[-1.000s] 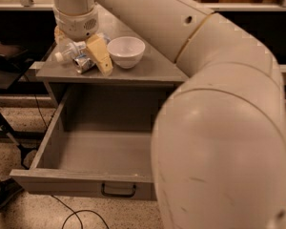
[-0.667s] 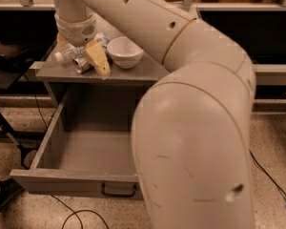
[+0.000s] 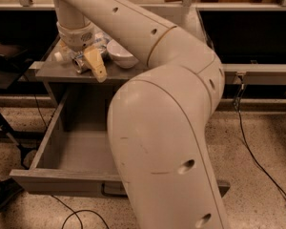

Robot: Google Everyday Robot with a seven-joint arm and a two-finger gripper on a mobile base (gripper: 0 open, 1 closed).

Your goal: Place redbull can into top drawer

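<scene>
The redbull can (image 3: 78, 64) lies on its side on the cabinet top (image 3: 52, 72), its shiny round end facing me. My gripper (image 3: 86, 63) hangs straight down over it at the top left of the view, right at the can. The top drawer (image 3: 62, 149) is pulled out below the cabinet top, and the part of its inside I can see holds nothing. Its front panel (image 3: 57, 181) carries a dark handle (image 3: 112, 191). My arm's big elbow covers the drawer's right half.
A clear plastic bottle with a white cap (image 3: 58, 56) lies just left of the can. A white bowl (image 3: 120, 54) stands to its right. Cables (image 3: 257, 151) run over the speckled floor. A dark stand (image 3: 5, 128) is at the left.
The arm's elbow has swung left and now covers more of the drawer. The gripper stays over the can on the cabinet top, a little lower in the view.
</scene>
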